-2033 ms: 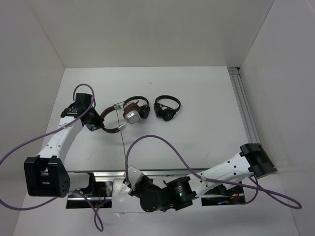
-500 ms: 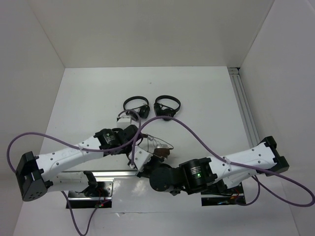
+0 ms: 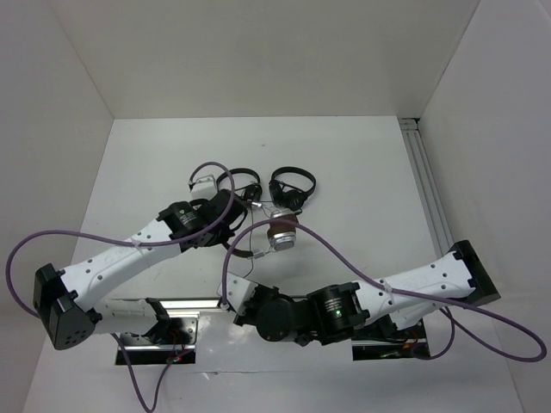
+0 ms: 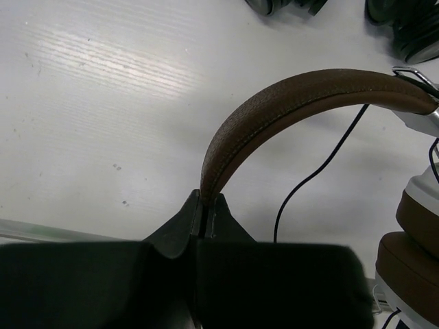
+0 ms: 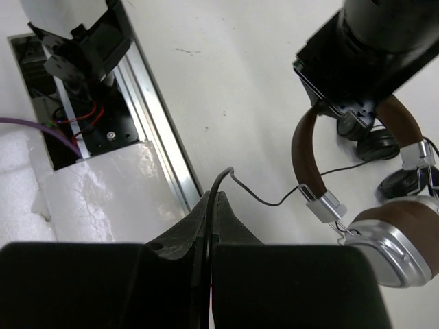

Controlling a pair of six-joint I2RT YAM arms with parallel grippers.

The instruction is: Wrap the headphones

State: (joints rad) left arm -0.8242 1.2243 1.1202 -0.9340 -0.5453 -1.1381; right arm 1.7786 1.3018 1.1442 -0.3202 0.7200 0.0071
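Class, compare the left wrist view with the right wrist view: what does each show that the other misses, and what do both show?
Only the left wrist view: the left gripper seen from inside, its fingertips shut on the headband. Only the right wrist view: the right gripper pinching the cable, and the metal rail. Both: headband, cable, black headphones.

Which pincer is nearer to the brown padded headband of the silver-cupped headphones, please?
Left. The left pincer is shut on the brown padded headband; the right pincer pinches the thin black cable, apart from the headband.
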